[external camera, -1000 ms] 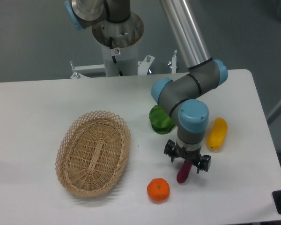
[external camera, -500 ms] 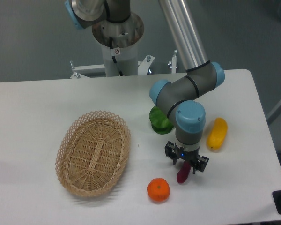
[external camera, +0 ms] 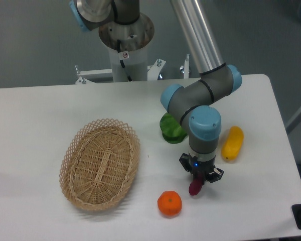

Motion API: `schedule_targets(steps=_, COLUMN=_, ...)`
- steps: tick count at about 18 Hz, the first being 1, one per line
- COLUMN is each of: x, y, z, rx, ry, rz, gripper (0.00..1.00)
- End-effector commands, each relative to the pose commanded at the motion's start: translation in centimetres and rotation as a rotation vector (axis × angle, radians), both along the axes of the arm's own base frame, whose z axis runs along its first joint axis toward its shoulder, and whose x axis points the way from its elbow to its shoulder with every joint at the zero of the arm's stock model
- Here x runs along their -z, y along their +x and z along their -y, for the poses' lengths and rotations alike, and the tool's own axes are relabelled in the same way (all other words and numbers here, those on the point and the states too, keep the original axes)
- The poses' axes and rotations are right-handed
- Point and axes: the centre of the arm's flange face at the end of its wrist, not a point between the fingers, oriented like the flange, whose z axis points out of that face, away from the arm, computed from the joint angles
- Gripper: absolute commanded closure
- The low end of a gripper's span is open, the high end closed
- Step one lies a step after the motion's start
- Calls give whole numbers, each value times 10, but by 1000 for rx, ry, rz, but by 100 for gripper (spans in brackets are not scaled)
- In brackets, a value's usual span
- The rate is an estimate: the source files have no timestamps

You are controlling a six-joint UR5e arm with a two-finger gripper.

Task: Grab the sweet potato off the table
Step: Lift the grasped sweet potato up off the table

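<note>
The sweet potato is a slim dark magenta tuber on the white table, right of the middle near the front edge. Only its lower end shows below the gripper. My gripper points straight down over it, and its fingers have drawn in against the tuber's upper part. The tuber still looks to rest on the tabletop.
A woven wicker basket lies to the left. A round orange fruit sits just left of the tuber. A yellow oblong vegetable lies to the right, and a green vegetable sits behind the arm.
The gripper's fingers have narrowed from a wide spread to close around the sweet potato. The wrist shifted slightly; the tuber has not moved.
</note>
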Motion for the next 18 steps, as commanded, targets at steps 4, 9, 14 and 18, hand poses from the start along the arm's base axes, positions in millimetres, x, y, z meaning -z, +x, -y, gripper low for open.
schedule_targets(steps=4, x=-64, y=1, z=5, rx=13, ry=66, rz=-74, gripper=78)
schedule_targets(steps=9, x=-119, y=-12, z=38, rx=-33, ry=118, rz=-117, gripper=77)
schedule_targets(steps=14, x=-148, y=-24, z=79, rx=5, ry=63, rz=-99, gripper=77)
schedule_targets(steps=18, x=-167, y=-34, z=101, rx=64, ry=1, rz=-44, gripper=77)
